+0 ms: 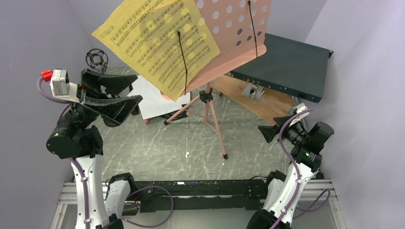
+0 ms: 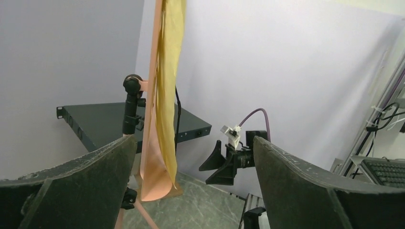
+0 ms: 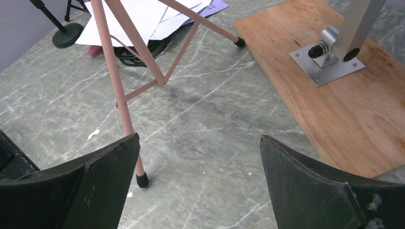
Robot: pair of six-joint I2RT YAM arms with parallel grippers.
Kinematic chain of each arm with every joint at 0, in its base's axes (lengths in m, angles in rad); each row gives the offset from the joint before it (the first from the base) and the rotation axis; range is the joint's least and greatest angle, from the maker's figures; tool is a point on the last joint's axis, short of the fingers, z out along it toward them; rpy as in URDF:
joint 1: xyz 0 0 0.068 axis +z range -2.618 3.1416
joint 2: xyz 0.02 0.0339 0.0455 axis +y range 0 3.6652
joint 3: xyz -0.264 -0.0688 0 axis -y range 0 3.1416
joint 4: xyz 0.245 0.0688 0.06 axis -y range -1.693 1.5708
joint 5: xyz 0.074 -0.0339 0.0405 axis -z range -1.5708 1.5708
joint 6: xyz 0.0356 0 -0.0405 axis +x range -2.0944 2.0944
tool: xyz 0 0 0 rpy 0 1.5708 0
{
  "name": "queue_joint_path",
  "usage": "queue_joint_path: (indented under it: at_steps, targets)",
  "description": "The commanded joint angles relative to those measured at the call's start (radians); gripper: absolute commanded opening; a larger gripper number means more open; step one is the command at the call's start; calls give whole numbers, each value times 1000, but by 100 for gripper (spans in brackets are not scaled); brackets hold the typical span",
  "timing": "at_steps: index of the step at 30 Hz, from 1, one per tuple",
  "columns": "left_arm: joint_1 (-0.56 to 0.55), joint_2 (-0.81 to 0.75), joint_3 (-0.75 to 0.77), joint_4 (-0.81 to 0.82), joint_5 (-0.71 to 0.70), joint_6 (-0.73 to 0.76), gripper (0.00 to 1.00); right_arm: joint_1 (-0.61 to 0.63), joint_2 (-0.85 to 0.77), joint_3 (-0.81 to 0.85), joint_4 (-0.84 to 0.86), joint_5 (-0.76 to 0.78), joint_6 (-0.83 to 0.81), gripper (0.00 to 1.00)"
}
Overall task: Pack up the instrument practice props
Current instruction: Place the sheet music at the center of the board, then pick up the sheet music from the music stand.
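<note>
The pink perforated music desk (image 1: 239, 28) stands on pink tripod legs (image 1: 208, 114) at mid-table. A yellow sheet-music page (image 1: 157, 38) leans on it under a black clip arm. White pages (image 1: 154, 101) lie on the table behind the tripod, also in the right wrist view (image 3: 138, 19). A black mic holder (image 1: 97, 58) stands at the far left. My left gripper (image 1: 137, 89) is open and empty, raised left of the desk; its wrist view shows the desk edge-on (image 2: 152, 119) with the yellow page (image 2: 169, 86). My right gripper (image 1: 267, 132) is open and empty, right of the tripod, above the table near one leg (image 3: 117, 81).
A dark teal rack box (image 1: 286, 64) sits at the back right, high above a brown wooden board (image 1: 260, 100) with a metal bracket (image 3: 329, 62). A black round stand base (image 3: 67, 36) and a black cable (image 3: 143, 50) lie by the white pages. Walls close in on both sides.
</note>
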Motion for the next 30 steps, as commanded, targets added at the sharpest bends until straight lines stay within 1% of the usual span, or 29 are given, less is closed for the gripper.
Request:
queue_joint_path:
  at_steps: [1,3,5,10,11,16,20,23,30]
  targets:
    - [-6,30,59,121,-40,-123,96,4,-4,10,28,2,-13,99]
    - [-9,38,80,92,-48,-118,94,3,-4,10,29,5,-13,100]
    - [-12,47,96,51,-57,-106,90,3,-5,9,28,5,-13,99]
    - [-17,69,123,-5,-81,-87,72,3,-4,8,30,8,-11,99]
    - [-19,73,131,-11,-83,-83,69,3,-4,8,31,9,-12,99]
    - [-33,93,158,-31,-80,-59,64,3,-2,8,34,14,-10,99]
    - [-43,101,176,-108,-77,0,60,3,-1,6,36,17,-10,99]
    - [-50,103,177,-134,-77,23,59,3,1,7,36,18,-10,99]
    - [-57,108,180,-132,-79,24,58,3,2,6,37,20,-10,100]
